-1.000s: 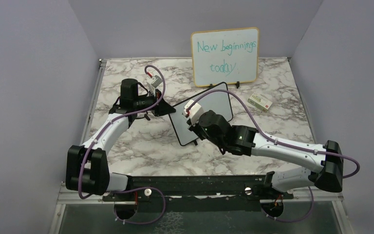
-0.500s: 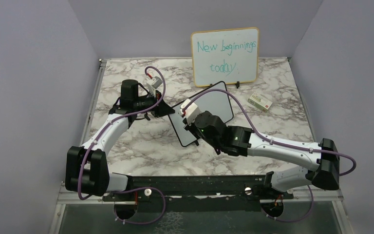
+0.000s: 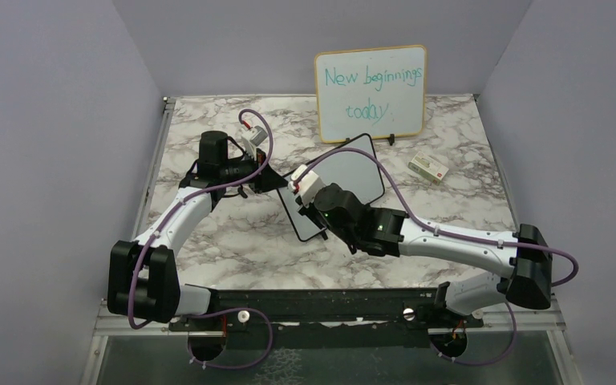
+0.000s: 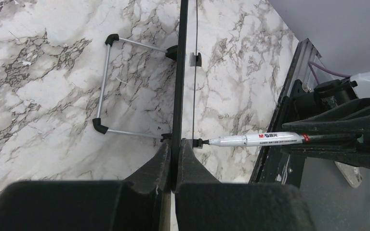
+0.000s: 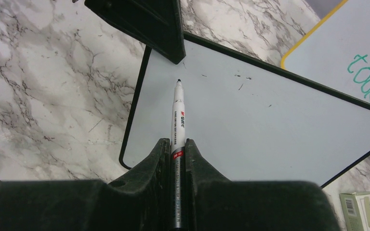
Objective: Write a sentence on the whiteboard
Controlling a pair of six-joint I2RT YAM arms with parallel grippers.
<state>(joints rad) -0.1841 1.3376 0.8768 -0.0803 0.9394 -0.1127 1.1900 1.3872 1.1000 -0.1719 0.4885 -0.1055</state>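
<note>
**Item 1: whiteboard** [image 3: 351,172]. Small, thin black frame, rounded corners. Sits at the centre of the top view on the marble desk [image 3: 233,241], propped at a tilt just in front of the larger board. The left wrist view shows it edge-on [image 4: 178,72], with a wire stand [image 4: 103,86] on black feet behind it. The writing face [image 5: 255,125] is blank apart from a few dark specks.

**Item 2: left pincer** [image 3: 277,180]. Closed tight on the whiteboard's edge, with the frame pinched between both fingers [image 4: 175,147]. It appears at the upper left of the right wrist view.

**Item 3: right pincer** [image 3: 314,210]. Closed around the barrel of a marker, just in front of the board's lower left part in the top view [image 5: 175,144].

**Item 4: marker** [image 5: 177,113]. White barrel, black tip, uncapped. The tip points at the board near the corner held by the left pincer. It is at the surface or just off it; contact cannot be told [image 4: 257,139].

**Item 5: wood-framed board** [image 3: 371,92]. Stands upright at the back of the desk, with teal writing that reads "New beginnings today".

**Item 6: small green-and-white box** [image 3: 428,167]. Lies on the desk right of the whiteboard, apart from it.
</note>
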